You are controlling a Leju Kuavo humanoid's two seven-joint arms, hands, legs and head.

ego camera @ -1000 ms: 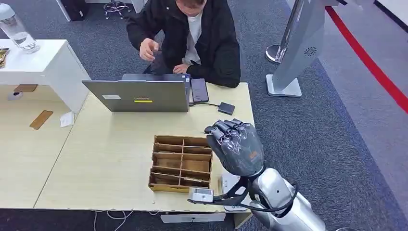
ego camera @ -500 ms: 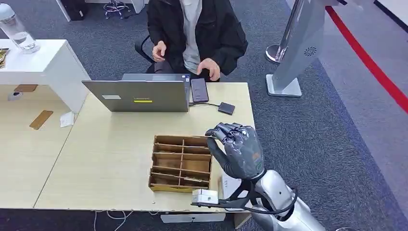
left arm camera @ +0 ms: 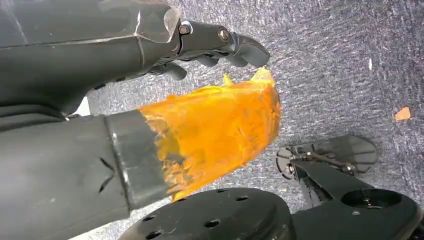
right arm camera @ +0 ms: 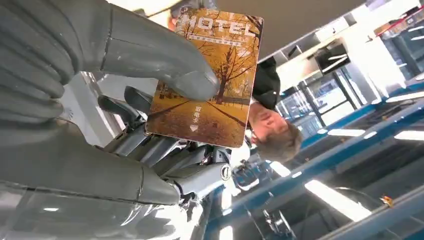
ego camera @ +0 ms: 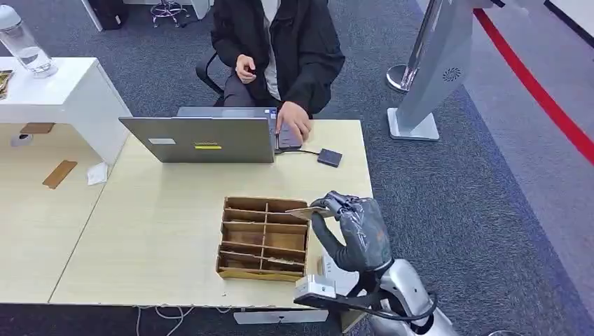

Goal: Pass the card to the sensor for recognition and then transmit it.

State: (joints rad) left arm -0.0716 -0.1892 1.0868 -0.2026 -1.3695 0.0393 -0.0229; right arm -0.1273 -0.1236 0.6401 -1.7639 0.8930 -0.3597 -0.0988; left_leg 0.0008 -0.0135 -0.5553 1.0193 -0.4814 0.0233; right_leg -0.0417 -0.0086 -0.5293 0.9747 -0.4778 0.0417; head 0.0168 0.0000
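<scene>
I see my right hand (ego camera: pixel 355 231) pinching the card (right arm camera: pixel 210 75) between thumb and fingers, above the box (ego camera: pixel 264 238); left hand's (left arm camera: pixel 210 45) fingers curl in, holding nothing

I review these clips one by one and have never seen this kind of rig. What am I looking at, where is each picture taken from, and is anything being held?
This is a humanoid robot with two silver arms ending in many-fingered hands. The wide picture comes from a camera high on its body, looking down at a light wooden table. On it lie a brown divided tray, a grey laptop and a small dark box on a cable. A person sits behind the laptop.

The other two pictures come from cameras at the wrists and are turned. The right hand pinches a hotel key card between thumb and fingers, beside the tray. The left hand hangs over grey carpet; its thumb is wrapped in orange tape, and I cannot tell how its fingers lie.
</scene>
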